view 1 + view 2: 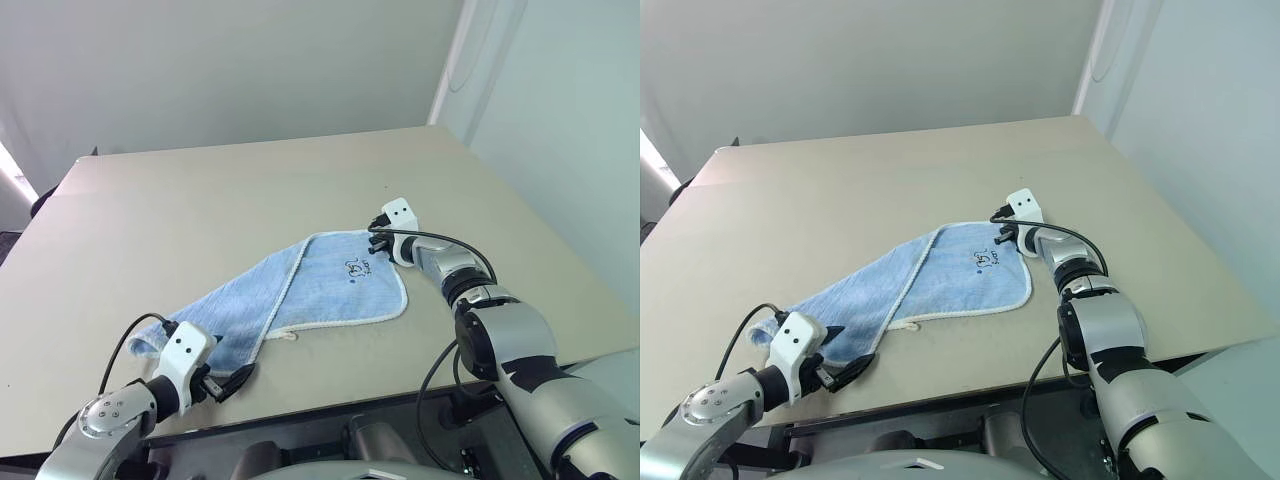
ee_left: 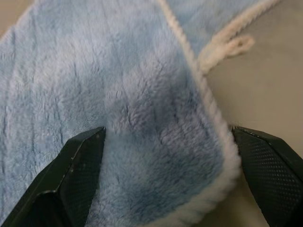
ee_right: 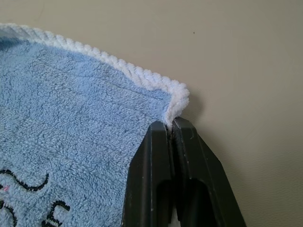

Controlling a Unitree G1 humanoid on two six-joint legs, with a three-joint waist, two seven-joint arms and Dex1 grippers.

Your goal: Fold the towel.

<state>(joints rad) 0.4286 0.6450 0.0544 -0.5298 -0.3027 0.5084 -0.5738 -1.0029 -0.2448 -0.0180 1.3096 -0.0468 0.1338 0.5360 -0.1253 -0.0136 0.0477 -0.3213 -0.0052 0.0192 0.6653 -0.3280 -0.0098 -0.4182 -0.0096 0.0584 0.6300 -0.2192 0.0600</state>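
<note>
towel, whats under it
The tan table lies under the towel, showing all round it. One part of the towel is folded over itself. Whatever sits beneath the cloth is covered.

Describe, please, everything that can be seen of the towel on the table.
The towel is a small light-blue terry cloth with a whitish stitched edge, a dark embroidered mark near its far right corner and a small loop at the near edge. It lies partly folded and rumpled on the beige table, running diagonally. The right gripper is shut on its far right corner. The left gripper is open, its fingers either side of the near left corner.
</note>
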